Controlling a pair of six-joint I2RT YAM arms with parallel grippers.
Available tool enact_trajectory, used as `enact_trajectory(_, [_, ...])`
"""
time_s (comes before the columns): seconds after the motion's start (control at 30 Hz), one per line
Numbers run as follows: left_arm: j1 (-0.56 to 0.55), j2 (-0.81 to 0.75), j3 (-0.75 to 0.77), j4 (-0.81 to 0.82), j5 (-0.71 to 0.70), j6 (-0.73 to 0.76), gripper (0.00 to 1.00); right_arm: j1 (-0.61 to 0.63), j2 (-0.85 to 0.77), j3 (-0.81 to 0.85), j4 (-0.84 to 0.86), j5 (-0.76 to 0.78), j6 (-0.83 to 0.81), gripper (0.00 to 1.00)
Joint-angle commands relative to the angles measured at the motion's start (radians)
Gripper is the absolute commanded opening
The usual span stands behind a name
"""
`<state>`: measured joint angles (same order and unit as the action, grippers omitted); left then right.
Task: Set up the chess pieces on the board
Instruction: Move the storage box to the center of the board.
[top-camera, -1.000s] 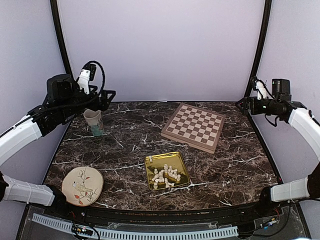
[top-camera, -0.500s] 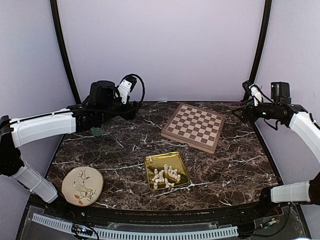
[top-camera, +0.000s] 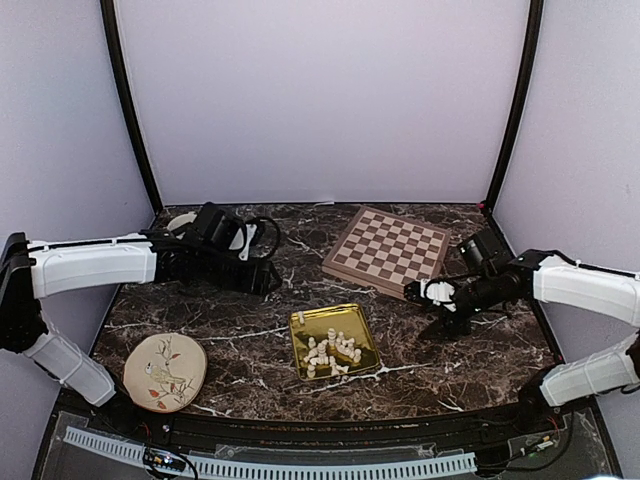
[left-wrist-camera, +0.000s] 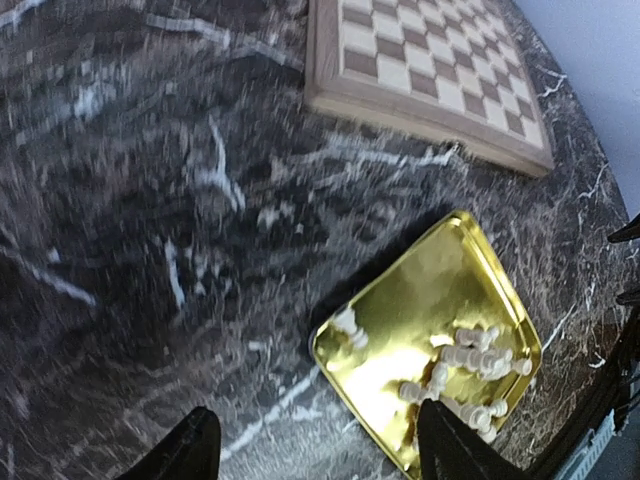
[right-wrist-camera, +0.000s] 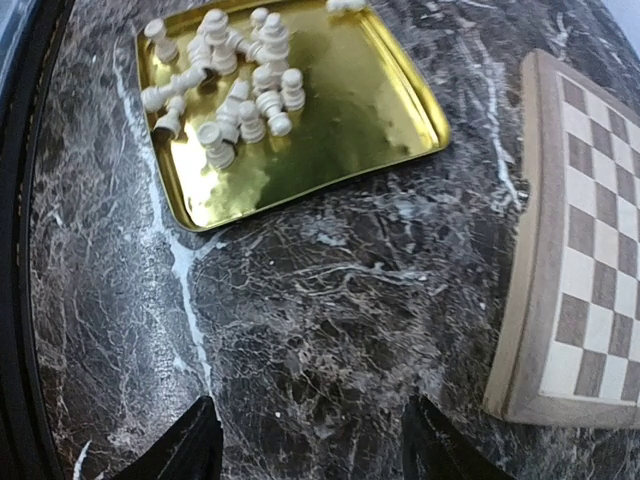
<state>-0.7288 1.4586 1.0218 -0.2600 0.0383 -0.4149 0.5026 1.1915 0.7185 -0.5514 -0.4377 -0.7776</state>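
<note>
Left hand (top-camera: 265, 280) and right hand (top-camera: 425, 292) are swinging down from the far corners to flank the gold tray (top-camera: 300, 320), both partly spread and pinching nothing, while the cream chess pieces (top-camera: 330, 352) are lying jumbled in it and the chessboard (top-camera: 388, 252) is sitting bare, so the first pick is only now nearing.

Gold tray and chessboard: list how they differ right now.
The gold tray is shiny and plain; the chessboard is matte wood, checkered. The tray holds the cream chess pieces; the chessboard carries none. The tray lies toward the marble table's near edge, the chessboard farther back. Both are square and lie flat on it.
</note>
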Motion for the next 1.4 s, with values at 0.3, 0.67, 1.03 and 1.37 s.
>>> enact_trajectory(0.3, [-0.164, 0.175, -0.036, -0.001, 0.032, -0.387, 0.56, 0.171, 0.114, -0.012, 0.22, 0.123, 0.038, 0.61])
enact_trajectory(0.67, [-0.24, 0.316, 0.087, -0.172, -0.051, -0.536, 0.37, 0.169, 0.064, -0.058, 0.237, 0.15, 0.058, 0.62])
enact_trajectory(1.03, [-0.241, 0.379, 0.117, -0.172, -0.075, -0.564, 0.28, 0.169, 0.077, -0.056, 0.231, 0.144, 0.06, 0.61])
enact_trajectory(1.37, [-0.197, 0.428, 0.164, -0.232, -0.108, -0.546, 0.01, 0.169, 0.082, -0.048, 0.219, 0.124, 0.06, 0.59])
